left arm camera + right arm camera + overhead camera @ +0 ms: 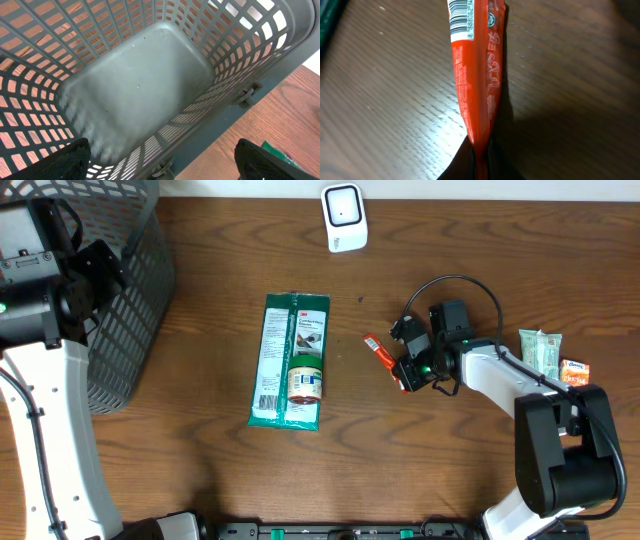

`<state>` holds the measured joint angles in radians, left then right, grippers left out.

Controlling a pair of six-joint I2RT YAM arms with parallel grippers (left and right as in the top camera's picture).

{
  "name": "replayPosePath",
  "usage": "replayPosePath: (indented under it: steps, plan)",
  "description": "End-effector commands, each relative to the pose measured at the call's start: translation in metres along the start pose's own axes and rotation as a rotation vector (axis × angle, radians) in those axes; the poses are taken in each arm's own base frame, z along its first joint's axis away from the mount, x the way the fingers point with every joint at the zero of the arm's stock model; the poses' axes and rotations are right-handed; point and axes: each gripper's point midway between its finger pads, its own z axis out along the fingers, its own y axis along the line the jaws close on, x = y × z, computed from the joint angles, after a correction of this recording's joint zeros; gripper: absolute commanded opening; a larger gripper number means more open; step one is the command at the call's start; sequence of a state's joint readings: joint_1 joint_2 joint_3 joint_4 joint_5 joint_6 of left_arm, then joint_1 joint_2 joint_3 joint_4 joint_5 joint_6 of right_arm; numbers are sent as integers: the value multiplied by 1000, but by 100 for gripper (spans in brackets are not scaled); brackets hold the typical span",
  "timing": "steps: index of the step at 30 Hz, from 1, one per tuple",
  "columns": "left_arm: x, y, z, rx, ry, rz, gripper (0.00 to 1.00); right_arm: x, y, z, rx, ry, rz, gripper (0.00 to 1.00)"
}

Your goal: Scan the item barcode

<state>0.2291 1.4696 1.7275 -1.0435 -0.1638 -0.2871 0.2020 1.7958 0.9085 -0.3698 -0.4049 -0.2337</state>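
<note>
The item is a slim orange-red packet (381,352) lying on the wooden table right of centre. My right gripper (405,377) is shut on its near end. In the right wrist view the orange-red packet (476,75) runs up from between my shut fingers, and its white barcode label (461,17) shows at the top. A white scanner (344,217) stands at the table's far edge. My left gripper (160,162) is open and hangs above a grey mesh basket (140,85) at the far left, with nothing between its fingers.
A green 3M package (290,360) with a small jar on it lies at the table's middle. Small green and orange packets (552,355) sit at the right edge. The grey basket (130,300) fills the far left corner.
</note>
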Motion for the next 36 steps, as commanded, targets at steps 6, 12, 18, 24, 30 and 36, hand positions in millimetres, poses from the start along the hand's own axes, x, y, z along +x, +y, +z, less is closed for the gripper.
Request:
replayPosePath:
  steps: [6,12,18,24,30,36]
  plan:
    - [-3,4,-1,-14,-10,4,93,22,1,13,-27,62,112,1]
    - [-3,4,-1,-14,-10,4,92,22,1,13,-26,62,112,1]
    - [-3,4,-1,-14,-10,4,92,22,1,13,-26,60,112,1]
    - [-3,4,-1,-14,-10,4,93,21,0,13,-25,55,110,2]
    - [-3,4,-1,-14,-10,4,92,20,0,13,-25,52,109,2]
    - [-3,4,-1,-14,-10,4,93,20,0,13,-25,52,109,2]
